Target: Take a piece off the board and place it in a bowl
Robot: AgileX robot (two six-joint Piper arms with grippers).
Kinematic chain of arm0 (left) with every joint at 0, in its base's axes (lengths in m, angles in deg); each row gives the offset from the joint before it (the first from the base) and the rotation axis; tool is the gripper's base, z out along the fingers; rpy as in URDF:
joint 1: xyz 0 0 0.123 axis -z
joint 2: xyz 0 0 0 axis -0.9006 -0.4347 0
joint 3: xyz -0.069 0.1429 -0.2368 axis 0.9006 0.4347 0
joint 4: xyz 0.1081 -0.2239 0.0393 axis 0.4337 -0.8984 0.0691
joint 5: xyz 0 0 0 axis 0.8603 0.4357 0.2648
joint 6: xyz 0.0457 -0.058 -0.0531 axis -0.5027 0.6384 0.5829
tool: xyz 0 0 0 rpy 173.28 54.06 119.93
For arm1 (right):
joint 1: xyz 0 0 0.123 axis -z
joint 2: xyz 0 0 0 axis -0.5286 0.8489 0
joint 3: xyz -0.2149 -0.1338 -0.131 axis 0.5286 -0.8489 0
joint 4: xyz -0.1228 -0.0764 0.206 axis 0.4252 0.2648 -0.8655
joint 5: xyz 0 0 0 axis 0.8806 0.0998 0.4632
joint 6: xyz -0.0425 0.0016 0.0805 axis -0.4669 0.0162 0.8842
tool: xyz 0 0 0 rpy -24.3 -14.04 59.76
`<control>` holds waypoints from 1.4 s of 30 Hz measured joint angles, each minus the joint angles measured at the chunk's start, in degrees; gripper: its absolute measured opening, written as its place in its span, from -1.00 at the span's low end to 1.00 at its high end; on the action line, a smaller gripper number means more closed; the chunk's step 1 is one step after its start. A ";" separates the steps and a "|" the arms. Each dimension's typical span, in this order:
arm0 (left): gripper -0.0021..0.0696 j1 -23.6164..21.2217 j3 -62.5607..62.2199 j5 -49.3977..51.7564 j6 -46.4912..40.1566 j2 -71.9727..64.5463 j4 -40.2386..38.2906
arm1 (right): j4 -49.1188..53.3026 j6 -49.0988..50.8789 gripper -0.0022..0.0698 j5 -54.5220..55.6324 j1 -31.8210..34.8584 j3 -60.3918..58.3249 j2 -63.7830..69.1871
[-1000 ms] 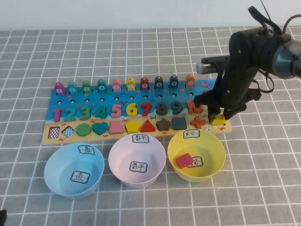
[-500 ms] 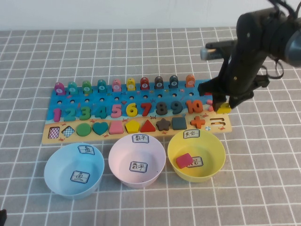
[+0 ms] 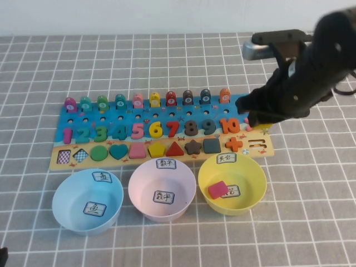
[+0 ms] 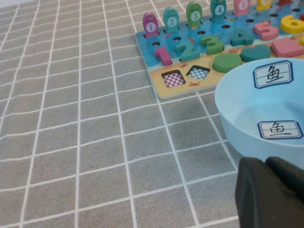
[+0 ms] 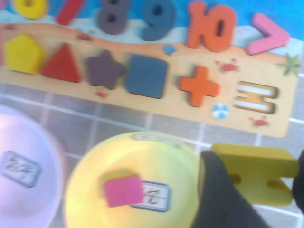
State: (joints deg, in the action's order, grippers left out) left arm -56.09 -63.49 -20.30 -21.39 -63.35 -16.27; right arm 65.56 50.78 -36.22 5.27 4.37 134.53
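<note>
Jaws of my right gripper, clamped on the small flat yellow wooden equals-sign piece, have lifted it clear of the long wooden puzzle board, leaving its slot empty, so transfer to the round yellow plastic bowl remains; my left gripper sits parked, jaw state indeterminate.

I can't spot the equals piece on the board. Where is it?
In the right gripper, lifted above the board's right end, its slot empty beside the orange plus.

The tabletop has a grey cloth with white grid lines. On it lie the board and, near its front edge, three bowls: blue, pink, yellow.
</note>
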 joint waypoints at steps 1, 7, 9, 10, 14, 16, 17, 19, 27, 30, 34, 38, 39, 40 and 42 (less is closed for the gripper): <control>-0.95 0.00 0.00 0.00 0.00 0.00 0.00 | -0.28 0.00 -0.14 2.47 -0.43 -2.60 -1.80; -0.95 0.00 0.00 0.00 0.00 0.00 0.00 | -2.72 0.00 -0.14 13.55 -2.99 -16.13 -9.68; -0.95 0.00 0.00 0.00 0.00 0.00 0.00 | -3.25 0.00 -0.14 15.09 -4.31 -18.99 -11.07; -0.95 0.00 0.00 0.00 0.00 0.00 0.00 | -3.35 0.00 -0.14 15.56 -4.88 -19.89 -11.31; -0.95 0.00 0.00 0.00 0.00 0.00 0.00 | -3.83 0.00 -0.14 16.61 -7.49 -22.35 -12.21; -0.95 0.00 0.00 0.00 0.00 0.00 0.00 | -3.99 0.00 -0.14 16.88 -8.96 -22.71 -12.26; -0.95 0.00 0.00 0.00 0.00 0.00 0.00 | -3.99 0.00 -0.14 17.17 -9.66 -23.02 -12.26; -0.95 0.00 0.00 0.00 0.00 0.00 0.00 | -3.99 0.00 -0.14 18.05 -10.54 -23.58 -12.26; -0.95 0.00 0.00 0.00 0.00 0.00 0.00 | -4.59 -0.10 -0.14 26.16 -11.01 -29.79 -12.35; -0.95 0.00 0.00 0.00 0.00 0.00 0.00 | -4.71 -0.10 -0.14 27.32 -11.15 -31.52 -12.35; -0.95 0.00 0.00 0.00 0.00 0.00 0.00 | -4.71 -0.10 -0.14 27.68 -11.15 -31.64 -11.99; -0.95 0.00 0.00 0.00 0.00 0.00 0.00 | -4.71 -0.10 -0.14 27.96 -11.15 -31.64 -10.05; -0.95 0.00 0.00 0.00 0.00 0.00 0.00 | -4.71 -0.10 -0.14 27.96 -11.15 -31.64 -9.51; -0.95 0.00 0.00 0.00 0.00 0.00 0.00 | -4.71 -0.10 -0.14 27.96 -11.15 -31.64 -9.17; -0.95 0.00 0.00 0.00 0.00 0.00 0.00 | -4.71 0.00 -0.14 27.96 -11.15 -31.64 -8.35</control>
State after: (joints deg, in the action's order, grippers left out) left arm -56.09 -63.49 -20.30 -21.39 -63.35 -16.27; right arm 60.84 50.78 -8.26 -5.88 -27.27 126.18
